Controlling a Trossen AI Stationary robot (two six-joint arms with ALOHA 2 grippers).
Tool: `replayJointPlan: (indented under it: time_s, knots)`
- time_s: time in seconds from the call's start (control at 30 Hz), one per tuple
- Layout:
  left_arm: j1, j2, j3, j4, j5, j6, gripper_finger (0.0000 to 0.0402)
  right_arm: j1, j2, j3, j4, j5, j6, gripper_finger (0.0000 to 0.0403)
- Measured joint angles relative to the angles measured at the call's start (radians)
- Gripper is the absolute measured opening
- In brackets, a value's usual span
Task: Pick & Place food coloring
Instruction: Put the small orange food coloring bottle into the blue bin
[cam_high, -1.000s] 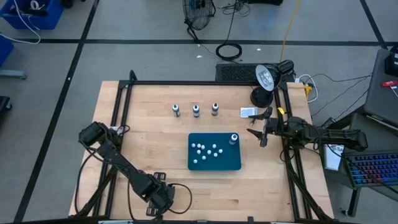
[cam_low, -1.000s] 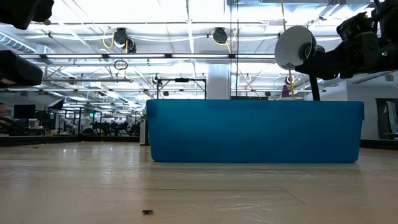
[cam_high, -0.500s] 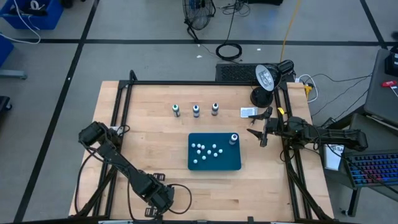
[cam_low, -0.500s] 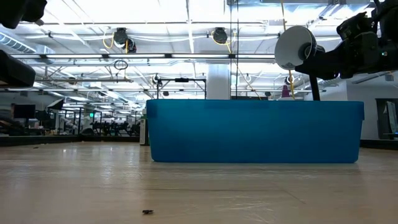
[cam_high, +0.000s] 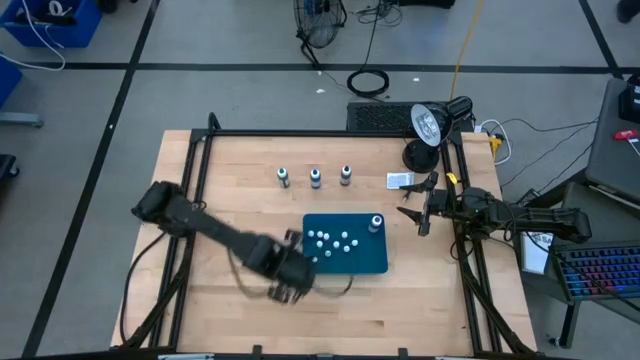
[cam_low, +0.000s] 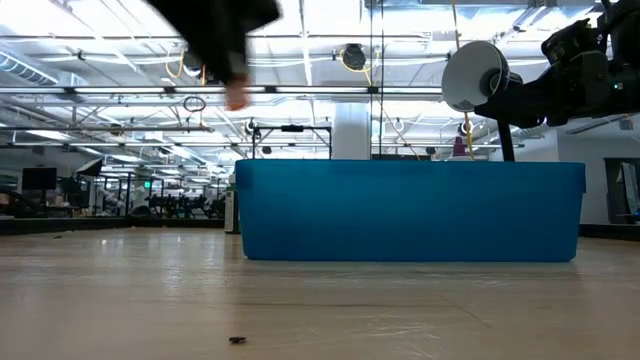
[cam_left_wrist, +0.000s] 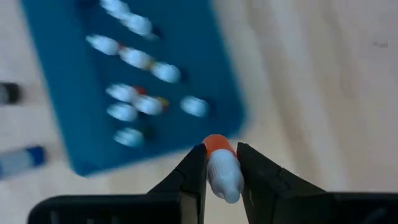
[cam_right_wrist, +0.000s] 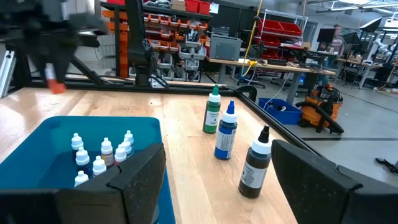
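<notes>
My left gripper (cam_high: 290, 287) hovers above the table at the blue tray's (cam_high: 350, 266) near left corner, shut on a small orange bottle with a white cap (cam_left_wrist: 222, 169). Several more white-capped little bottles (cam_high: 333, 241) stand in the tray, and one larger bottle (cam_high: 376, 222) stands in its far right corner. Three food coloring bottles stand upright on the table beyond the tray: green (cam_right_wrist: 212, 111), blue (cam_right_wrist: 226, 132) and dark (cam_right_wrist: 255, 163). To the tray's right my right gripper (cam_high: 420, 212) waits open. My left gripper pinches the little bottle between its two fingers on the white upper part (cam_left_wrist: 225, 177). The fingers come from above, pointing down. The orange end (cam_low: 237, 98) sticks out below the fingertips, and the bottle hangs lifted clear of table and tray.
A black frame rail (cam_high: 195, 170) runs along the table's left, far and right sides. A desk lamp (cam_high: 428, 125) stands at the far right corner, with a white card (cam_high: 400, 181) beside it. Bare wood lies left of and in front of the tray.
My left arm has swung from the table's near edge toward the far side and right, up to the tray's near left corner. In the low view its gripper has come in from the left, carrying the orange bottle high above the table.
</notes>
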Motion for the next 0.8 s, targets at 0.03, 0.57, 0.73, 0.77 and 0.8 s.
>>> replayJointPlan:
  time_s: [0.03,0.57,0.73,0.77,0.8]
  knots:
    - [0.03,0.0,0.005,0.006,0.002,0.041,0.007,0.0,0.0,0.0,0.0,0.0,0.0,0.0279]
    - [0.222,0.132,-0.01,0.095,0.121,0.199,0.007,0.0,0.003,0.0,0.0,0.0,0.0,0.0279]
    - [0.221,0.194,-0.01,0.114,0.124,0.199,0.007,0.0,0.009,0.0,-0.001,0.0,0.0,0.0279]
    - [0.222,0.202,-0.01,0.111,0.124,0.199,0.007,0.0,0.009,0.0,0.0,0.0,0.0,0.0279]
    - [0.222,0.21,-0.01,0.11,0.125,0.199,0.007,0.0,0.009,0.0,0.0,0.0,0.0,0.0279]
